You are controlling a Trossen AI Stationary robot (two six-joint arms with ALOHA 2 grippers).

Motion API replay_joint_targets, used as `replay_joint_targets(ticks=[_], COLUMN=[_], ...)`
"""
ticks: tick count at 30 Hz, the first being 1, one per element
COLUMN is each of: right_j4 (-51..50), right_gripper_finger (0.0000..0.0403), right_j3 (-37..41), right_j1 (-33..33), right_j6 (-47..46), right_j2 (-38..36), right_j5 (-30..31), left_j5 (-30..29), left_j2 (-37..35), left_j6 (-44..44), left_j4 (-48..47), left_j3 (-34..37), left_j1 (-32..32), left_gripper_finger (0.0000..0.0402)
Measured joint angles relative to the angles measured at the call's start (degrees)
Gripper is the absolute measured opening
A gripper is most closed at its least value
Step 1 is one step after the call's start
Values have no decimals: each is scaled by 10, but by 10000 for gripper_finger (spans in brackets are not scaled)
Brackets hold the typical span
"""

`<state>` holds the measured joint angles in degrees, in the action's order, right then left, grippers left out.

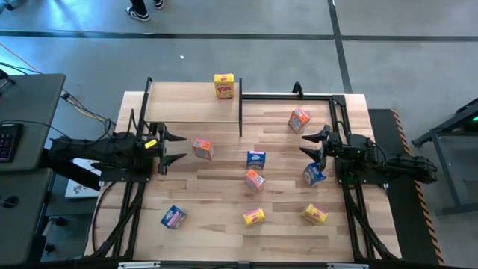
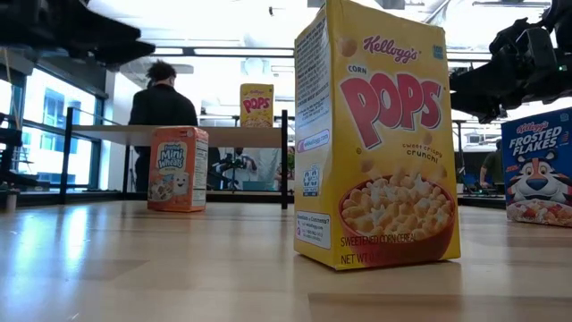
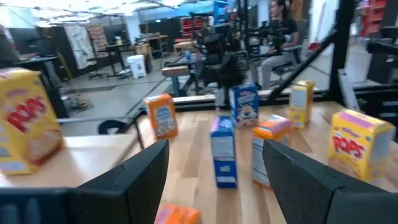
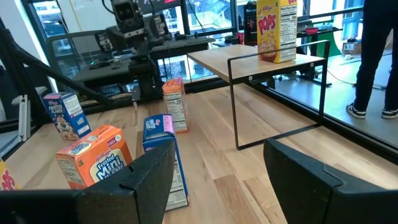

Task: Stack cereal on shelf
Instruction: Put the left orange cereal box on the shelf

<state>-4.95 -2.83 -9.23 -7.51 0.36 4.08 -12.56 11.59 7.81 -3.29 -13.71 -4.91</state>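
Cardboard yellow box [image 1: 224, 86] stands on the light-wood shelf [image 1: 187, 108]; both end effectors [image 1: 173, 147] [image 1: 314, 142] gape wide, empty.

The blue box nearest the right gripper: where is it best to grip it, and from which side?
Probably across its two narrow sides, coming from the right. The blue box stands upright just in front of the open right gripper, with clear tabletop around it; its nearest neighbour, a yellow box, stands well apart.

Two black jointed arms, dark wedge-shaped jaws, yellow tag
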Motion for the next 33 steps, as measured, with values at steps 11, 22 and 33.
replay_joint_targets(ticks=[11,22,33], right_j4=[0,0,0], right_gripper_finger=[238,238,238], right_j3=[0,0,0], right_j1=[0,0,0], right_j6=[0,0,0], right_j2=[0,0,0], right_j5=[0,0,0], left_j5=[-32,-32,-31], left_j2=[145,268,368], left_j6=[14,50,54], left_j4=[-150,-166,-160], left_j3=[-146,-197,-198], left_j1=[0,6,63], left_gripper_finger=[251,251,269])
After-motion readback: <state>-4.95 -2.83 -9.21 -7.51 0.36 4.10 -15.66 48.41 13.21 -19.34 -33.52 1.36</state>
